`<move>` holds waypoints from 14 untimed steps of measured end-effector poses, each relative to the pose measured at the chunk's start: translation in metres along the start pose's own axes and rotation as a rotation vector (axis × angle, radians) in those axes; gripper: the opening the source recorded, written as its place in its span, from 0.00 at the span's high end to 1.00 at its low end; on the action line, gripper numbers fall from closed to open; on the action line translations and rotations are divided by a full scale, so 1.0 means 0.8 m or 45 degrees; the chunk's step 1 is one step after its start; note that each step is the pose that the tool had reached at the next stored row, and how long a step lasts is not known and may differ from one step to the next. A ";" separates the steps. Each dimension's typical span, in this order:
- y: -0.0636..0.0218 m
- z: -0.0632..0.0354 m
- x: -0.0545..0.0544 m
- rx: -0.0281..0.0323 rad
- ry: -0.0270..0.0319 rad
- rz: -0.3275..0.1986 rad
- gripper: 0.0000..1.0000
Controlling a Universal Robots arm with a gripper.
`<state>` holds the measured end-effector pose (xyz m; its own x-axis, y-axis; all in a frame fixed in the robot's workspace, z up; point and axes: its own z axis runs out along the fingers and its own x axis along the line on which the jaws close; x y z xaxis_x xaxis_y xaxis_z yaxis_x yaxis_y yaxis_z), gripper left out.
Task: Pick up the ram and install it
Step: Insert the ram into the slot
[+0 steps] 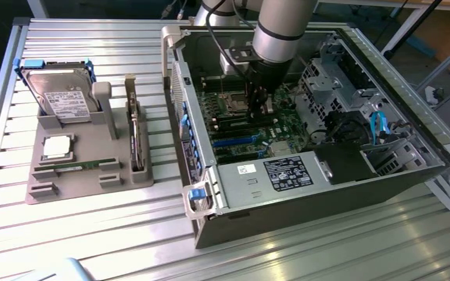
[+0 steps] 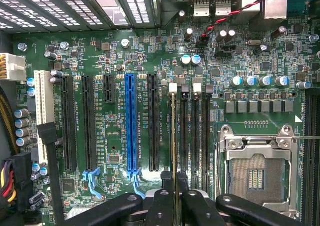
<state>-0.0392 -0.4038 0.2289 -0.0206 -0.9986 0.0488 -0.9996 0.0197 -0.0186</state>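
Note:
My gripper point(image 1: 258, 99) reaches down into the open computer case point(image 1: 303, 193), over the green motherboard point(image 1: 241, 132). In the wrist view the ram point(image 2: 173, 136) shows edge-on as a thin line. It stands in the outermost of the parallel memory slots point(image 2: 195, 131), just below that slot's white latch point(image 2: 173, 87). The gripper point(image 2: 175, 193) is shut on the near end of the ram, with one black finger point(image 2: 161, 203) on each side of it.
The empty processor socket point(image 2: 257, 173) lies beside the memory slots, and a blue slot point(image 2: 131, 121) with black slots on the other side. Outside the case a grey holder point(image 1: 92, 146) carries a hard drive point(image 1: 61, 96), a silver chip point(image 1: 57, 146), another green stick point(image 1: 77, 167) and an upright card point(image 1: 135, 137).

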 end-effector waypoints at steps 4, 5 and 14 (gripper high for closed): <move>0.000 0.000 0.000 0.0000 0.0000 0.000 0.87; 0.000 0.000 0.000 -0.0002 -0.0001 0.000 0.87; 0.000 0.000 0.000 0.0002 0.0020 0.000 0.73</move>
<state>-0.0392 -0.4038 0.2287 -0.0206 -0.9985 0.0504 -0.9996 0.0197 -0.0188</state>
